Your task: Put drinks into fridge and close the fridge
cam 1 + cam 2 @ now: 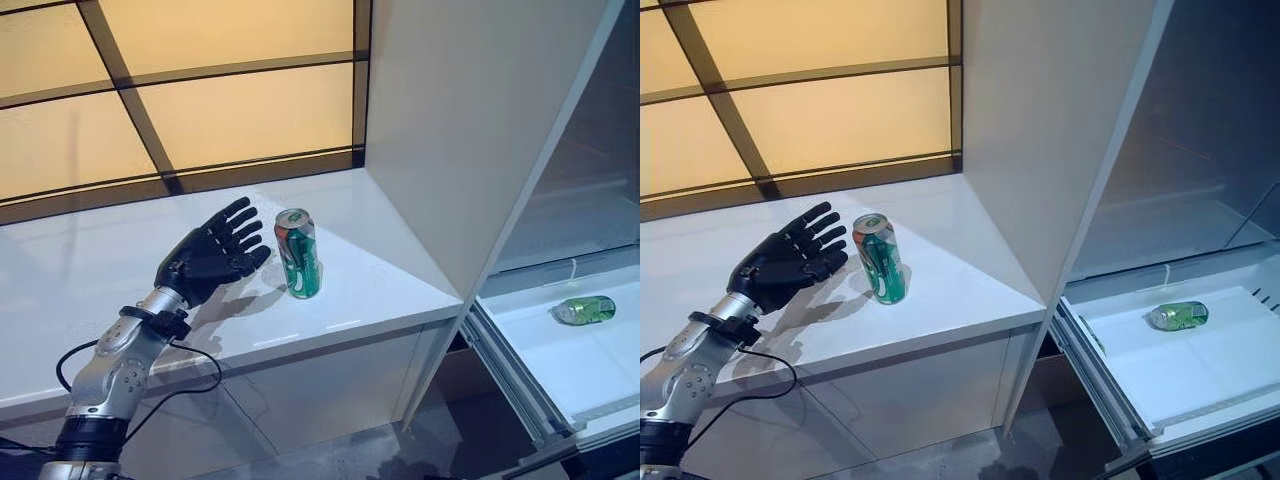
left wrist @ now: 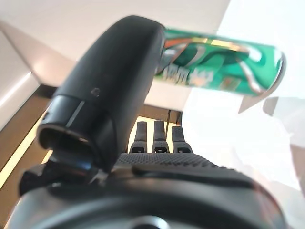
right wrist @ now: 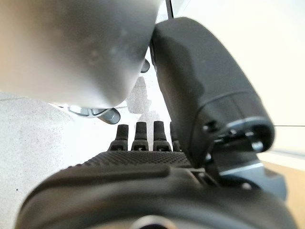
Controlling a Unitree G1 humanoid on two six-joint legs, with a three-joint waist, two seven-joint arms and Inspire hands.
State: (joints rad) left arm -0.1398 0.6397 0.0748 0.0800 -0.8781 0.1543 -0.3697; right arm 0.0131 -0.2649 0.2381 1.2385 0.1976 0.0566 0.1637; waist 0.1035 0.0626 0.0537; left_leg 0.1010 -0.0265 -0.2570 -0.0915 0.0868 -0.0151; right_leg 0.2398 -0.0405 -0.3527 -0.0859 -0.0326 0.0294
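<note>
A green can stands upright on the white counter, close to the fridge's side wall. It also shows in the left wrist view. My left hand hovers just left of the can, fingers straight and spread, not touching it. A second green can lies on its side on the white shelf inside the open fridge at the right. My right hand shows in its own wrist view, fingers straight, holding nothing, over a grey floor.
The fridge's tall white side wall rises right of the counter. A window with dark bars runs behind the counter. The fridge shelf's front rail sticks out toward me.
</note>
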